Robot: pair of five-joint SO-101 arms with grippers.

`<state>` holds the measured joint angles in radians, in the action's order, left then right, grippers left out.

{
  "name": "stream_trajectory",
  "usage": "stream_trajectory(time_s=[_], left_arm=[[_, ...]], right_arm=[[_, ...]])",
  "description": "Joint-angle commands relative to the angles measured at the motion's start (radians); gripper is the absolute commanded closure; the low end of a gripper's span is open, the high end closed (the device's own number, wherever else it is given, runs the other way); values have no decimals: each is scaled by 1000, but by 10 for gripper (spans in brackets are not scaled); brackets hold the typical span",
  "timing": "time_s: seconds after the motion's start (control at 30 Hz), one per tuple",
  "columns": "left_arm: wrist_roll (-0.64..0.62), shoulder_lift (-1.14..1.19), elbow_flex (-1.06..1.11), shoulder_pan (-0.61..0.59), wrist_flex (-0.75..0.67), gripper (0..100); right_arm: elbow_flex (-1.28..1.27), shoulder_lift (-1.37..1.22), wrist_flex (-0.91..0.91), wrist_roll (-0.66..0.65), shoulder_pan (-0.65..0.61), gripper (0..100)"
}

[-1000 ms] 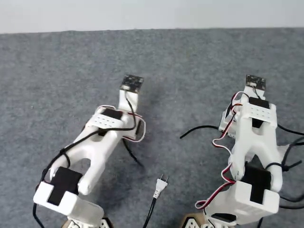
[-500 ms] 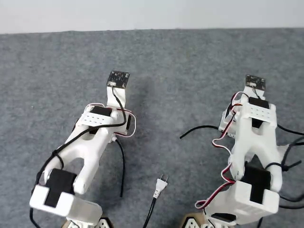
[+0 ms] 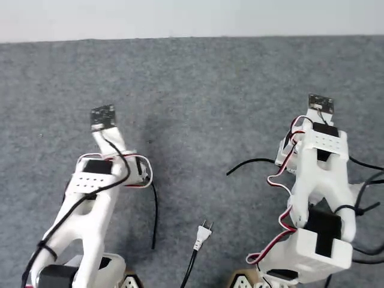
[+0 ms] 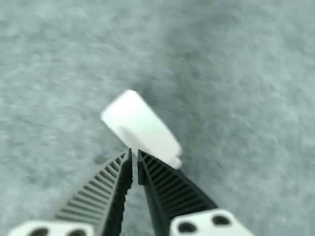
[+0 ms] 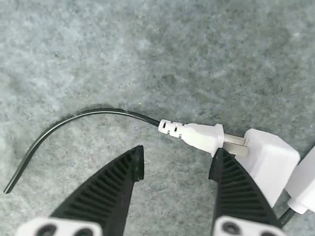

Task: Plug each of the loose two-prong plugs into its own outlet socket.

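Past the tips of my left gripper (image 4: pixel 134 156), which is shut with nothing in it, a white outlet socket (image 4: pixel 140 127) lies on the grey carpet. My right gripper (image 5: pixel 178 153) is open and hangs over a white two-prong plug (image 5: pixel 197 136). That plug's prongs lie against the edge of a second white socket (image 5: pixel 268 160), with bare metal showing. Its black cable (image 5: pixel 83 117) curves away across the carpet. A loose plug (image 3: pixel 204 231) on a black cord lies between the two arm bases. The left arm (image 3: pixel 96 186) leans to the left and the right arm (image 3: pixel 321 162) stands at the right.
A black cable (image 3: pixel 155 216) runs out from under the left arm toward the front edge. Another black cable (image 3: pixel 249 163) leads under the right arm. More cables (image 3: pixel 366 198) trail off at the right edge. Open grey carpet (image 3: pixel 210 84) stretches behind both arms.
The left arm has swung to the left, and the black cable beside it has straightened toward the front. The right arm and the loose plug have not moved.
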<state>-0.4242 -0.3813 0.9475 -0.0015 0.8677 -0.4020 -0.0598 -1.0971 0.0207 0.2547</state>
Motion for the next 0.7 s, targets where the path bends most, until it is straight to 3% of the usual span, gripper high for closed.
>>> stream_trajectory(time_s=[0.0,0.3,0.67], left_arm=[[-49,44,-42,-57,-31,988],[-58,269,-216,-6,-58,988],[-51,292,-240,114,-180,988]], right_arm=[[0,42,5,-12,-13,790],[0,42,5,-14,-13,790],[0,42,5,-44,-13,790]])
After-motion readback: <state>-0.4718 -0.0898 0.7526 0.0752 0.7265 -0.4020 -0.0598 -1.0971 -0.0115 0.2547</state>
